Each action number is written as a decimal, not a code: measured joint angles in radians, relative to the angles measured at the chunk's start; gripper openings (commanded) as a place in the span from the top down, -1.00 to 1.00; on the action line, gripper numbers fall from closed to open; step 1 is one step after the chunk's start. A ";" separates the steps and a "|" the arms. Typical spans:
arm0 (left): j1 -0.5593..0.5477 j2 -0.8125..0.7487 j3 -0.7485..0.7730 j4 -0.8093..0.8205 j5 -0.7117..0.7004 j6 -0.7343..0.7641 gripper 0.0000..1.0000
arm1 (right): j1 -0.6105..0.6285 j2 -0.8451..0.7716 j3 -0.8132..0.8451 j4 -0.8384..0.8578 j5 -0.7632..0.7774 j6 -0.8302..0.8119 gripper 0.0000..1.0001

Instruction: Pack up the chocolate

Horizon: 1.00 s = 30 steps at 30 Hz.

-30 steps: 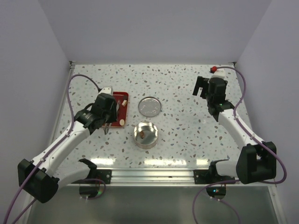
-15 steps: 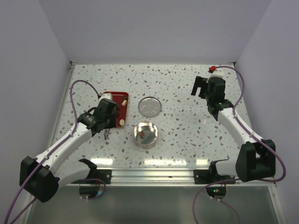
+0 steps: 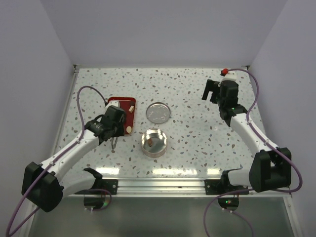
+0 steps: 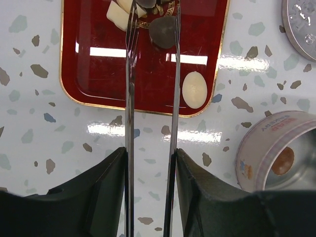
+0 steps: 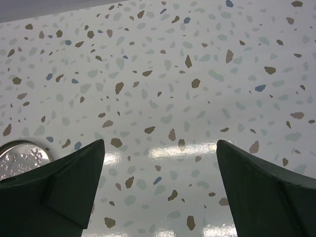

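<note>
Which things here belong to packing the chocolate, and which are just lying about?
Job: chocolate pieces on the red tray; open tin with a brown piece inside; tin lid; left tool.
Not in use: right tool, open, off to the right.

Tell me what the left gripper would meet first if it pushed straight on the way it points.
Probably the dark round chocolate on the red tray: the tweezers in the left gripper point at it, one tip either side. How high they hang is unclear.
</note>
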 measured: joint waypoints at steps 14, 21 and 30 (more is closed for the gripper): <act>0.000 0.005 -0.006 0.035 0.010 0.008 0.01 | 0.000 0.000 0.003 -0.010 0.000 0.000 -0.98; 0.000 0.025 -0.022 0.052 0.028 0.008 -0.01 | 0.000 0.000 0.003 -0.015 0.000 0.000 -0.97; 0.001 0.045 -0.037 0.076 0.034 0.012 0.12 | 0.000 0.000 0.003 -0.015 0.000 0.000 -0.97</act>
